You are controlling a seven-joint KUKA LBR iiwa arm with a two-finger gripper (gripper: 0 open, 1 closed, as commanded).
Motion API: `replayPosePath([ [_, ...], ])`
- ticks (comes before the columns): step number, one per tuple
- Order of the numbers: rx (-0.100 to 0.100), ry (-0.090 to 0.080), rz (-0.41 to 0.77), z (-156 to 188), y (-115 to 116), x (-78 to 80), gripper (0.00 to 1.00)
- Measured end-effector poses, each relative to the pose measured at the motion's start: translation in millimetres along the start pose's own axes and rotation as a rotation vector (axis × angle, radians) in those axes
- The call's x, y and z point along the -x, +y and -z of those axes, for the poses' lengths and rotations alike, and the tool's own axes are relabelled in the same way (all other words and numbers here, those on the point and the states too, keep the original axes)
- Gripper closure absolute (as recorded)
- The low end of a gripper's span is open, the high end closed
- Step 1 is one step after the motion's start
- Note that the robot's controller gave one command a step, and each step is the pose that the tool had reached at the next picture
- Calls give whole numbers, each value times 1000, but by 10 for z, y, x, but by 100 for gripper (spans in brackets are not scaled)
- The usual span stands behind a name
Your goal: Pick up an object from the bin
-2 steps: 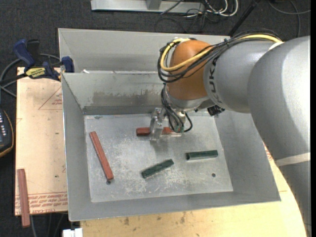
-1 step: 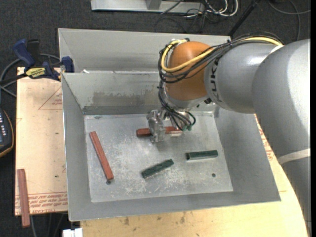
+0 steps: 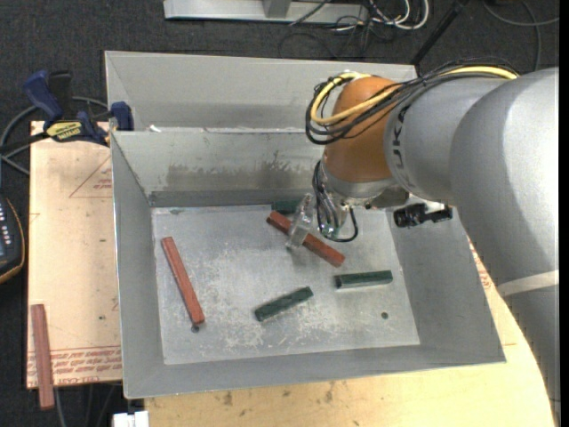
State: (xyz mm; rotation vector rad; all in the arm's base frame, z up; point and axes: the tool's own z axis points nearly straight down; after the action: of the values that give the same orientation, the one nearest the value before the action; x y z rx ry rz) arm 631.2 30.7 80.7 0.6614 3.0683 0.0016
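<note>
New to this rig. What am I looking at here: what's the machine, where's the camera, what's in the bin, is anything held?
The big grey machine is a robot arm reaching in from the right. The orange cover and cables are part of it. At its tip is the tool that grasps things.

The single camera looks down on the grey metal bin from above and slightly to one side.

In the bin lie a long red-brown stick at the left, a green bar near the front, another green bar to the right, a short red-brown bar under the tool, and a third green bar behind it.

The tool is down at that short bar. Whether it grips it, I cannot tell.

The grey bin (image 3: pixel 133 238) holds a red stick (image 3: pixel 182 281), a red bar (image 3: pixel 327 253) and three green bars (image 3: pixel 283 304) (image 3: pixel 363 279).
</note>
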Motion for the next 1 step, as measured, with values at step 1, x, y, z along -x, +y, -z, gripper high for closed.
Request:
replayPosePath([
  [1,-2,3,-10,83,-163,-121,100],
])
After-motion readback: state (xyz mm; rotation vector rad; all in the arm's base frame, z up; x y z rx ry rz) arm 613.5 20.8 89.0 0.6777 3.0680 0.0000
